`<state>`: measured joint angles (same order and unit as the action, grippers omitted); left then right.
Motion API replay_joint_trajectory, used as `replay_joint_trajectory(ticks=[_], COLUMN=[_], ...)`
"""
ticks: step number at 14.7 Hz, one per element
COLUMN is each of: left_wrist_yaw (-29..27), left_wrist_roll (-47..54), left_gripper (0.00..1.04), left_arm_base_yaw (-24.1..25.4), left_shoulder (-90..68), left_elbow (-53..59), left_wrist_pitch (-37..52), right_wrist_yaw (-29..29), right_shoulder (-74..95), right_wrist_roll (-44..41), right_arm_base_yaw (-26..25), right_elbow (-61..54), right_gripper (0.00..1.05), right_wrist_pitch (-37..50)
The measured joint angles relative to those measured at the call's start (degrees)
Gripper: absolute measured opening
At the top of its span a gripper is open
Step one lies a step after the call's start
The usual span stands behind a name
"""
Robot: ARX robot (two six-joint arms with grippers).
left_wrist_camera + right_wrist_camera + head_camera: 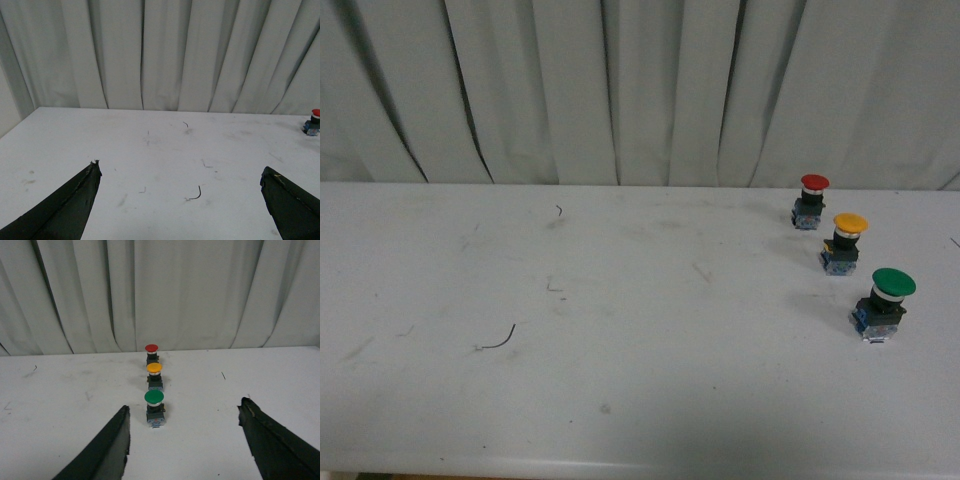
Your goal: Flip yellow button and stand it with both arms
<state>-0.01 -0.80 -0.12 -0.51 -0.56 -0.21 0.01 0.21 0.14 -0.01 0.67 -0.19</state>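
Observation:
The yellow button (pixel 846 243) stands upright, cap up, on the white table at the right, between a red-capped button (pixel 811 200) behind it and a green-capped button (pixel 885 303) in front. In the right wrist view the yellow button (pixel 154 376) is in the middle of the same row. My right gripper (pixel 183 412) is open and empty, set back from the green button (pixel 154 408). My left gripper (pixel 180 172) is open and empty over the bare left part of the table. Neither arm shows in the front view.
A short dark wire scrap (pixel 498 341) lies on the table's left half, also seen between the left fingers (pixel 196 194). A grey curtain (pixel 640 90) hangs behind the table. The table's front edge (pixel 620 465) runs along the bottom.

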Motion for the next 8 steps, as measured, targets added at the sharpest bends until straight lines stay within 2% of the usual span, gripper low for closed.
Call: replay_joint_trajectory(ticks=[3,8], left_wrist_yaw=[0.0,0.0], left_wrist_roll=[0.0,0.0], left_gripper=[0.98,0.98], left_arm_base_yaw=[0.0,0.0], left_shoulder=[0.0,0.0], left_elbow=[0.0,0.0], left_wrist_pitch=[0.0,0.0], right_wrist_yaw=[0.0,0.0], right_shoulder=[0.0,0.0], right_wrist_roll=[0.0,0.0], right_arm_base_yaw=[0.0,0.0], right_elbow=[0.0,0.0], right_gripper=[0.98,0.98], right_wrist_pitch=[0.0,0.0])
